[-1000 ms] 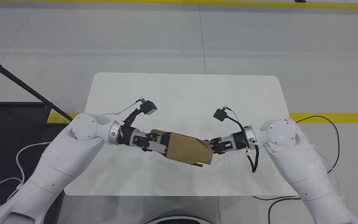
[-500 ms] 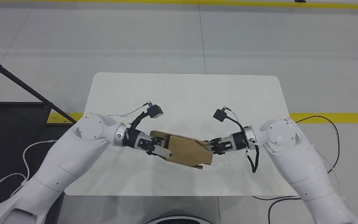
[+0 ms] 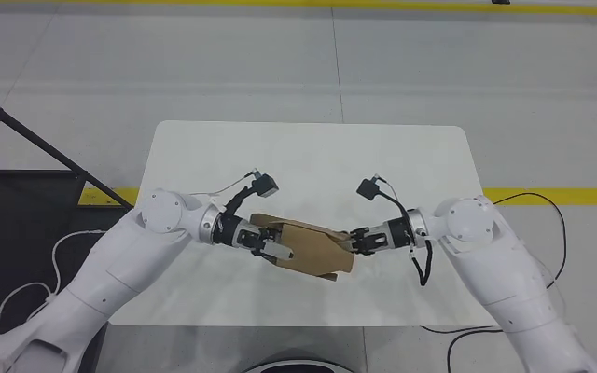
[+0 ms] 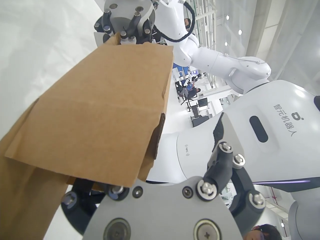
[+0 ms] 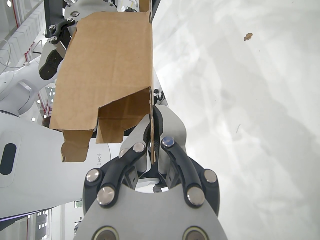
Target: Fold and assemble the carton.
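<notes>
A brown cardboard carton (image 3: 308,250), partly unfolded into a tube, hangs over the front middle of the white table (image 3: 373,158) between my two arms. My right gripper (image 3: 353,244) is shut on the thin edge of one carton wall (image 5: 151,116), its pads (image 5: 157,126) clamped on the cardboard. My left gripper (image 3: 270,247) is at the carton's other end, open; one finger (image 4: 221,131) stands well apart from the carton (image 4: 100,106), while cardboard hides the other. End flaps (image 5: 75,146) hang loose at the right gripper's end.
A small cardboard scrap (image 5: 248,36) lies on the table. A black stand (image 3: 37,140) leans at the far left, off the table. Bare table surface stretches behind the carton.
My left arm has shifted rightward, pushing its gripper further onto the carton's end. The carton's left end has tilted slightly. The right arm has kept still.
</notes>
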Available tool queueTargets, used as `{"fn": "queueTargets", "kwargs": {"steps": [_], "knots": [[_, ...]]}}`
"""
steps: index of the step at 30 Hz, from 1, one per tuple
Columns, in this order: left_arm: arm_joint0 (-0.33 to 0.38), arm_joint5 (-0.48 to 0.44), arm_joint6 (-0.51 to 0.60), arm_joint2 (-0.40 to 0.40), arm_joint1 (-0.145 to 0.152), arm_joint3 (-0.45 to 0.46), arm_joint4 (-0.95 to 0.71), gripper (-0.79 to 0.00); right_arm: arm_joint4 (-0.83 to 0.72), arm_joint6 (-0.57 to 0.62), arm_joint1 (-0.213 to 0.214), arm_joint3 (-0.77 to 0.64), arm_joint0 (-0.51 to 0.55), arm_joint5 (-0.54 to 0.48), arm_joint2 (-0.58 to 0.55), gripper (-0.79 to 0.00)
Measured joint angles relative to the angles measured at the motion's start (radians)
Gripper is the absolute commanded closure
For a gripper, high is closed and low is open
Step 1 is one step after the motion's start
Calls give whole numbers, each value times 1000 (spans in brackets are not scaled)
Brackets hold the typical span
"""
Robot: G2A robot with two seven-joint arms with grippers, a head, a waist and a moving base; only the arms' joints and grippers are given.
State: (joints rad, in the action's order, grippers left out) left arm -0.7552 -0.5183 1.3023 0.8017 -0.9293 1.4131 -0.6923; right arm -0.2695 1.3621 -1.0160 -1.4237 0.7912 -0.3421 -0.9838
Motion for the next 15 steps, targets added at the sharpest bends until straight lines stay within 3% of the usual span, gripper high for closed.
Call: {"fn": "queueTargets", "kwargs": {"steps": [8, 11, 13, 15], "knots": [[12, -20, -21, -27, -10, -13, -2, -776, -8, -8, 2, 2, 5, -6, -5, 0], [14, -26, -27, -33, -11, -16, -5, -659, -9, -7, 2, 4, 4, -8, -5, 0], [16, -28, -28, -37, -13, -18, -8, -508, -10, -8, 2, 5, 3, -9, -4, 0], [17, -28, -29, -39, -13, -20, -10, -413, -11, -9, 2, 7, 4, -11, -4, 0]]}}
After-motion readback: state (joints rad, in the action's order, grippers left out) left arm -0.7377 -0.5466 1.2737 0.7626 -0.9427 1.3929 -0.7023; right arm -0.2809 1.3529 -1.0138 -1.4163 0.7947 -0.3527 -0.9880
